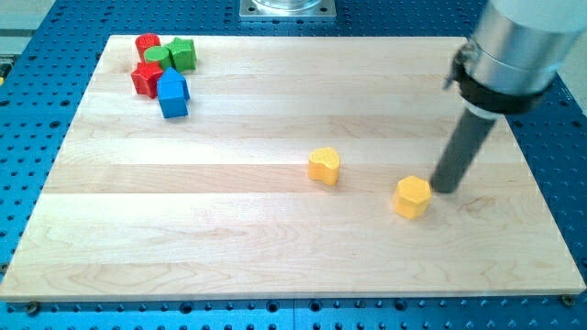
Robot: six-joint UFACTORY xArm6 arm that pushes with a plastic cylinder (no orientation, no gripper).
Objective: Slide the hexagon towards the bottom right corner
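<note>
A yellow hexagon block point(413, 197) lies on the wooden board point(229, 238), right of the middle and toward the view's bottom. My tip point(443, 189) stands just to the hexagon's right and a little above it, very close to its edge; I cannot tell if they touch. A second yellow block point(324, 167), heart-like in shape, lies to the hexagon's left and slightly higher in the view.
A cluster sits at the board's top left: a red block point(148, 44), a green round block point(159, 58), a green block point(182, 55), a red star-like block point(145, 79) and a blue block point(172, 94). The board rests on a blue perforated table.
</note>
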